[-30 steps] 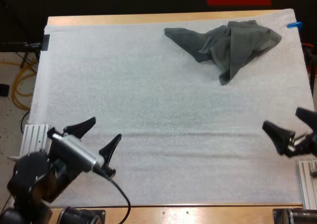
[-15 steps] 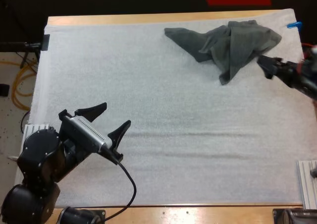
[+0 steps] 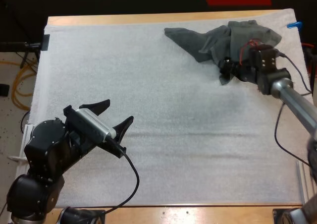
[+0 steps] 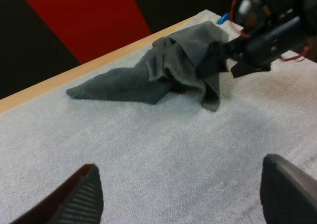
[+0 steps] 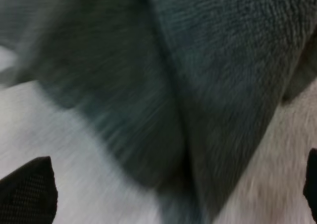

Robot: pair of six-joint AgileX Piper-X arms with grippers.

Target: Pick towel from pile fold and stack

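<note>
Near the desk's (image 3: 148, 19) far-right corner: right pincer (image 3: 224, 71) spread at towel (image 3: 198, 43), probably not gripping yet, clamp next. Left pincer (image 3: 119, 112) gapes too.

Wooden table (image 3: 124, 19); white mat (image 3: 163, 149) covers nearly all of its top. Left edge of frame: pale speckled floor (image 3: 9, 55), yellow cable (image 3: 19, 80) looped on it.

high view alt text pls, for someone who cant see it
The right gripper, fingers apart, is at the near edge of a crumpled dark grey-green towel lying at the far right of the white mat. The left gripper hovers open over the mat's near left part, well apart from the towel.
</note>
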